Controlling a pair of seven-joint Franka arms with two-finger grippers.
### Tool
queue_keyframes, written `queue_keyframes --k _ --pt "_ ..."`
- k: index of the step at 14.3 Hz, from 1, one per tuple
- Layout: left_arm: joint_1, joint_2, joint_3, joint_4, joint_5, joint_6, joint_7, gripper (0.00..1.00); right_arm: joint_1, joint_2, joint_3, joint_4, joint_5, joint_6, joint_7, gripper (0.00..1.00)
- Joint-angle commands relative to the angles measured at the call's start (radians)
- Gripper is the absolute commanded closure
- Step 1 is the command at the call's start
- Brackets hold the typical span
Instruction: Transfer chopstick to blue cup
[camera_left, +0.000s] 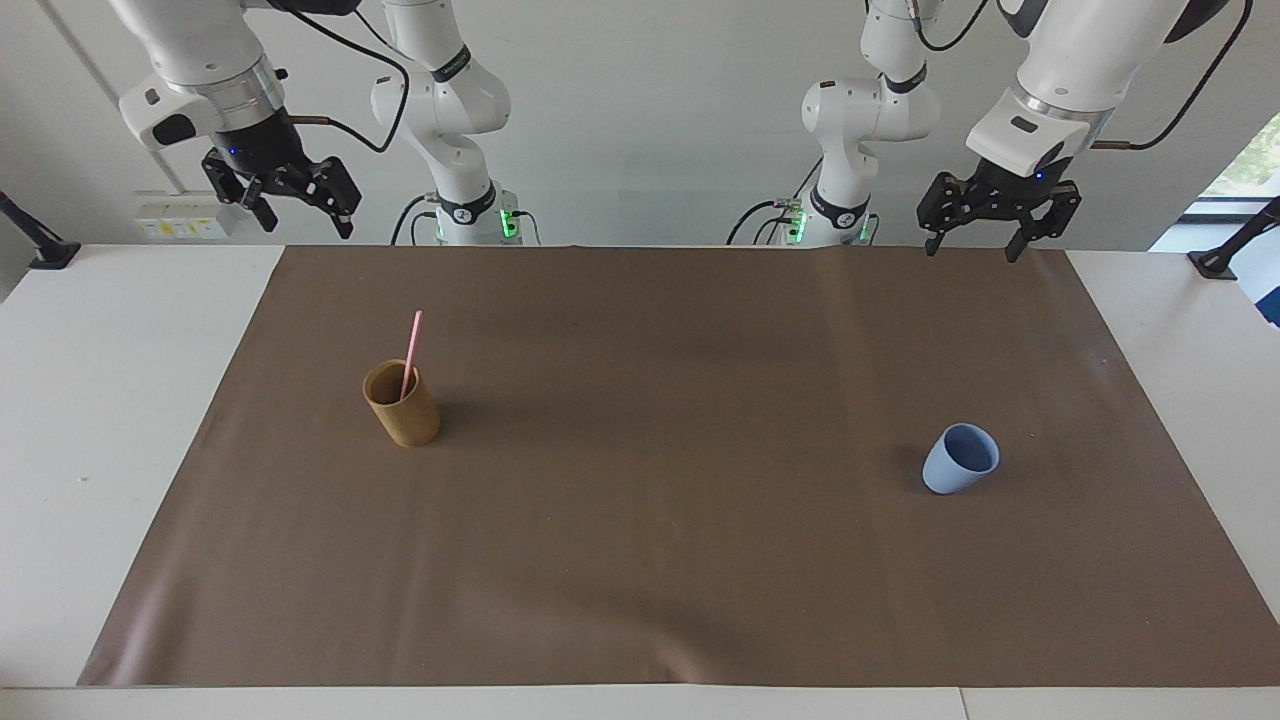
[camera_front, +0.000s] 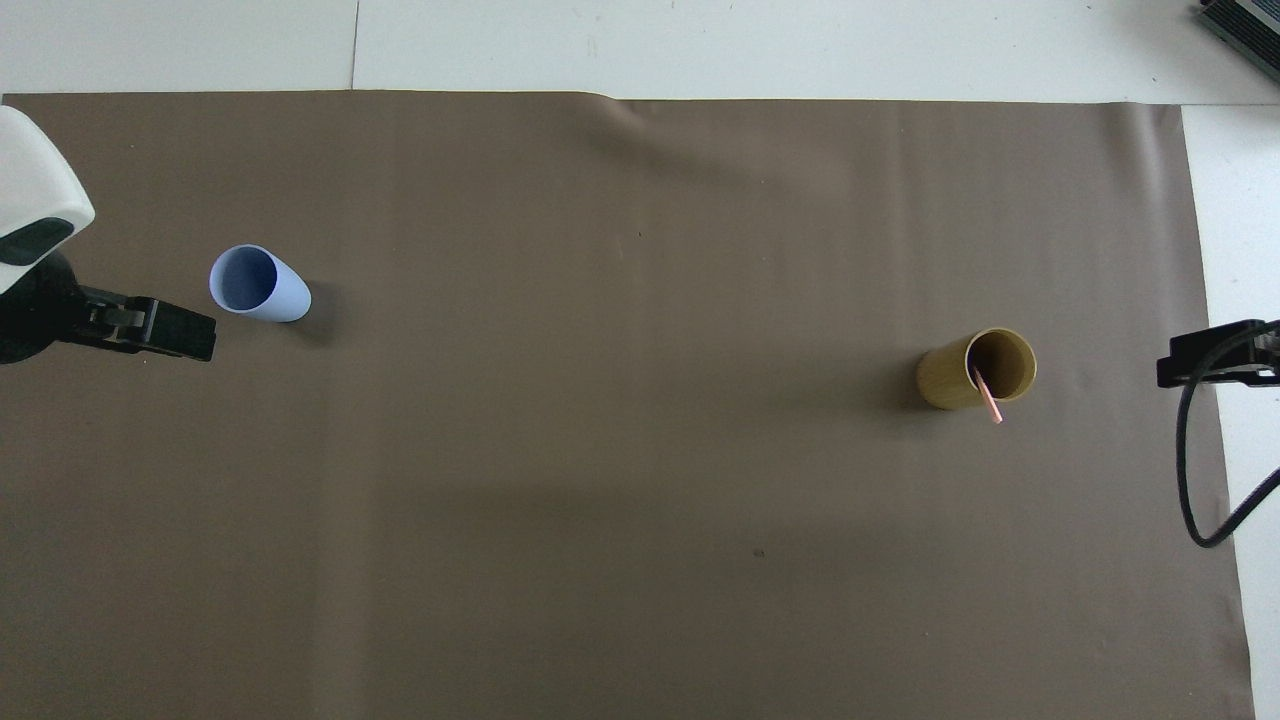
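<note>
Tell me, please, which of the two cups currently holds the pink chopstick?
The tan cup, toward the right arm's end, holds the chopstick; the blue cup looks empty.

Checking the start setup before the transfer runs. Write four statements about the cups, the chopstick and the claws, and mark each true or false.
1. The chopstick stands in the tan cup. True.
2. The blue cup lies tipped on its side. False: it stands upright, with nothing in it.
3. The left claw grips the chopstick. False: it hangs open and raised, holding nothing.
4. The right claw is open, well above the mat. True.
</note>
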Motion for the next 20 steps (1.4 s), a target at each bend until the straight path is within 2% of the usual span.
queue_keyframes --k 1,7,12,16,18,20 --pt "0.005 -0.015 0.003 -0.021 -0.021 0.047 0.023 0.00 -0.009 -0.028 0.002 -0.036 0.008 0.026 -0.027 0.00" --pt "0.119 0.023 0.005 -0.024 -0.047 0.133 0.185 0.00 -0.011 -0.030 0.002 -0.036 0.010 0.024 -0.024 0.00" --pt "0.203 0.151 0.003 -0.030 -0.047 0.317 0.214 0.00 -0.011 -0.028 0.002 -0.036 0.011 0.024 -0.024 0.00" --pt "0.220 0.216 0.003 -0.119 -0.061 0.482 0.259 0.00 -0.011 -0.028 0.002 -0.036 0.011 0.024 -0.024 0.00" --pt "0.237 0.253 0.003 -0.128 -0.128 0.510 0.270 0.00 -0.011 -0.030 0.002 -0.036 0.011 0.023 -0.026 0.00" --pt "0.237 0.302 0.003 -0.130 -0.141 0.533 0.283 0.00 -0.011 -0.028 0.002 -0.036 0.013 0.023 -0.024 0.00"
